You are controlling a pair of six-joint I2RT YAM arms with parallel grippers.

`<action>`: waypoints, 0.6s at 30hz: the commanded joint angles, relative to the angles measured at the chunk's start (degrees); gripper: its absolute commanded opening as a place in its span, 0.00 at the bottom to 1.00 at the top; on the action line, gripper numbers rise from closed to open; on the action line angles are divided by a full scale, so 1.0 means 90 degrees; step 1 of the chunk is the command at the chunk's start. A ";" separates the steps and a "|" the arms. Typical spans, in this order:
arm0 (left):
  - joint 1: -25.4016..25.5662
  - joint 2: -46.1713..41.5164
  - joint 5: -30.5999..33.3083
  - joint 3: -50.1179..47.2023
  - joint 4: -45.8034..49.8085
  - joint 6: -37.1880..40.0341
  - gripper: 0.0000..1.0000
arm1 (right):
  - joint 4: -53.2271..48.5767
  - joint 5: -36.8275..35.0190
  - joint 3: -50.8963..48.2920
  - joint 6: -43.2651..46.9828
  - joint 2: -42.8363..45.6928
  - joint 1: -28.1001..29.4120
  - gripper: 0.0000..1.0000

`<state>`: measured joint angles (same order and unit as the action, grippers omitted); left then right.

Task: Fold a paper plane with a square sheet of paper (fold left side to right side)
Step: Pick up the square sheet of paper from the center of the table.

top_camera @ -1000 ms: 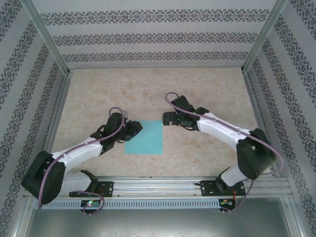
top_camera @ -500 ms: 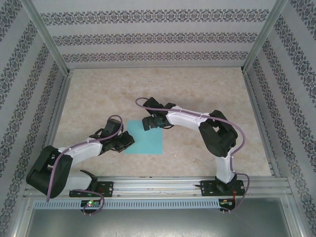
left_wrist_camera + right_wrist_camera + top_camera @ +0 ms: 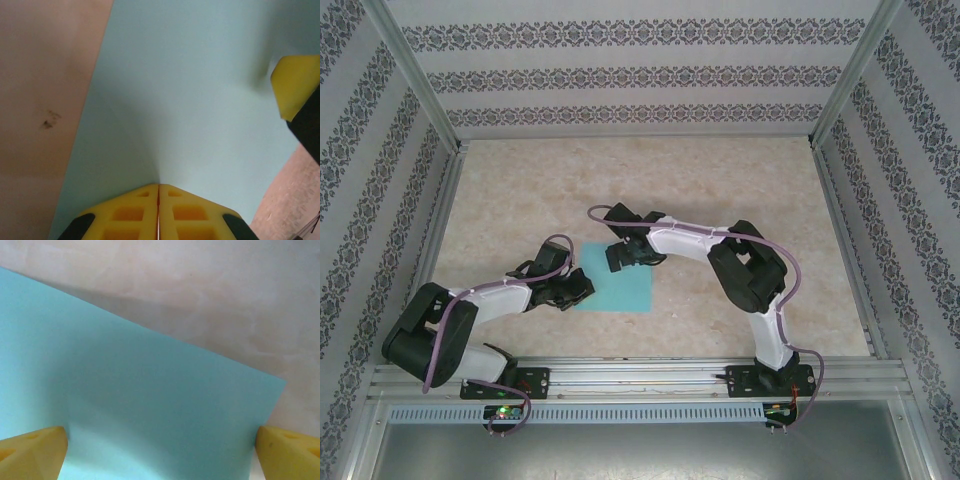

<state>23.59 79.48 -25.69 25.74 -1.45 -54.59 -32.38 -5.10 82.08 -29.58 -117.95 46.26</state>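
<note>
The square sheet of paper (image 3: 628, 288) lies flat on the beige table, turquoise-blue and unfolded. My left gripper (image 3: 582, 287) sits at its left edge. In the left wrist view its yellow fingers (image 3: 130, 215) are pressed together at the gripper tip (image 3: 158, 192), and the paper (image 3: 190, 100) rises in a slight ridge into them. My right gripper (image 3: 620, 256) hovers low over the sheet's far right part, open. Its fingers (image 3: 35, 450) stand wide apart at the gripper tip (image 3: 160, 440), with the paper (image 3: 150, 400) beneath. One right finger (image 3: 295, 85) touches the sheet.
Patterned walls enclose the table (image 3: 740, 190) on three sides, with metal frame posts at the corners. A metal rail (image 3: 640, 375) carrying both arm bases runs along the near edge. The right arm's elbow (image 3: 750, 265) bends to the right of the sheet.
The right arm swung left, bringing its gripper from beyond the sheet's far right corner to over its far right part. The left gripper drew back and settled at the left edge.
</note>
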 commanded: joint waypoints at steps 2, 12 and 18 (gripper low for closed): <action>-0.0053 0.0236 0.0111 -0.0115 0.0110 0.0138 0.08 | -0.0201 0.0253 0.0223 0.0009 -0.0179 0.0180 0.95; -0.0049 0.0176 0.0041 -0.0165 -0.0160 0.0031 0.08 | -0.0385 0.0413 0.0401 0.0020 -0.0155 0.0263 0.81; -0.0050 0.0155 -0.0005 -0.0155 -0.0334 -0.0028 0.09 | -0.0357 0.0761 0.0430 -0.0049 -0.0222 0.0241 0.63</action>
<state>23.59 80.20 -26.39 25.34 -4.08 -54.61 -34.28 -0.54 84.62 -29.85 -118.61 48.25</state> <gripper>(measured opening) 0.090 0.660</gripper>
